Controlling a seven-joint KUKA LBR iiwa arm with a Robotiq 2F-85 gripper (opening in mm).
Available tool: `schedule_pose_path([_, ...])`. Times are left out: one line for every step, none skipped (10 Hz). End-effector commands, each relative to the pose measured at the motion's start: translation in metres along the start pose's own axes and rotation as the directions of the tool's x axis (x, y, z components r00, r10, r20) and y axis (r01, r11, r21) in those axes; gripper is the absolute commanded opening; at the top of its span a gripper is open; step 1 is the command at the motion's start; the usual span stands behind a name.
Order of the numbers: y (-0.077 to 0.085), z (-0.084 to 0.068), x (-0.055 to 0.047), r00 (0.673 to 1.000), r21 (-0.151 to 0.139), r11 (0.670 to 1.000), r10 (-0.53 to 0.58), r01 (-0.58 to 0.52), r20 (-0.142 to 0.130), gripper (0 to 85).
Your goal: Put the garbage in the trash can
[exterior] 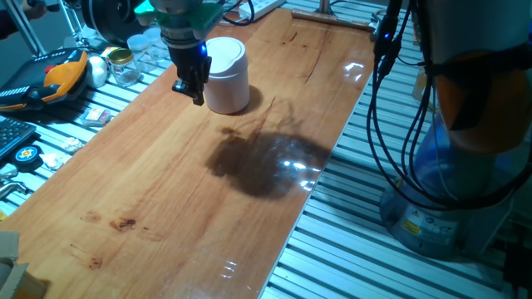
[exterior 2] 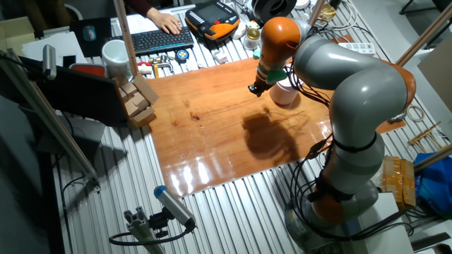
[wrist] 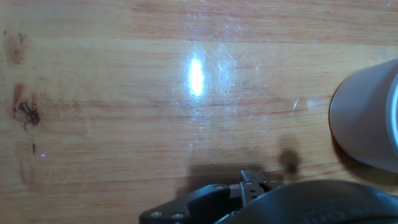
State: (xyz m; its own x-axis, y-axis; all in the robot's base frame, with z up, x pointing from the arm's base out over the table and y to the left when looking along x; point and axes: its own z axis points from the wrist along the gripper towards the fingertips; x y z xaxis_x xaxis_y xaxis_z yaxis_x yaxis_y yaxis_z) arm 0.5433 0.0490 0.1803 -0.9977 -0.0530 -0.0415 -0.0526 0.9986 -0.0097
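Gripper: the gripper (exterior: 196,85) is hanging over the far part of the worktop (exterior: 166,191), just left of the trash can (exterior: 227,75) in the one fixed view, with its dark fingers (exterior: 199,90) pointing down.
Finger state: I cannot tell whether they are apart or together; the fixed views are showing them as one dark shape, and the hand view is showing only a strip of dark housing along its bottom edge.
Trash can: it is standing upright on the worktop near the far end, white, with a rounded lid; in the other fixed view the trash can (exterior 2: 285,92) is sitting just beside the gripper (exterior 2: 253,89), and in the hand view its pale side (wrist: 367,118) is filling the right edge.
Garbage: the crumpled paper wad is not showing in any view, neither on the wood nor at the fingers, so its place cannot be told.
Worktop: bare wood is lying under the hand, with a glare spot and a dark knot (wrist: 26,112) at the left.
Surroundings: glass jars (exterior: 126,66) are standing off the worktop's far left edge.
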Motion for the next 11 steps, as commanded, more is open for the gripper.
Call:
schedule_pose_path([0.0,0.0,0.0,1.0,0.0,1.0,-0.002,0.002,0.0,0.0])
schedule_pose_path([0.0,0.0001,0.0001,1.0,0.0,1.0,-0.002,0.002,0.001,0.0])
schedule_pose_path([-0.0001,0.0002,0.0002,1.0,0.0,1.0,-0.003,0.003,0.001,0.0])
schedule_pose_path([-0.0002,0.0003,0.0003,1.0,0.0,1.0,-0.005,0.005,0.001,0.0])
schedule_pose_path([-0.0001,0.0004,0.0003,1.0,0.0,1.0,-0.005,0.005,0.001,0.0])
schedule_pose_path([0.0,0.0005,0.0004,1.0,-0.001,1.0,-0.005,0.005,0.001,0.0])
schedule_pose_path([0.0,0.0005,0.0004,1.0,-0.001,1.0,-0.005,0.005,0.003,0.0])
schedule_pose_path([0.0,0.0006,0.0004,1.0,0.0,1.0,-0.006,0.006,0.004,0.0])
schedule_pose_path([-0.0001,0.0004,0.0004,1.0,0.001,1.0,-0.006,0.006,0.009,0.0])
schedule_pose_path([0.0003,0.001,0.0001,1.0,0.004,1.0,-0.003,0.003,0.015,0.0])
schedule_pose_path([0.0005,0.0013,0.0,1.0,0.013,1.0,-0.001,0.0,0.019,0.0])
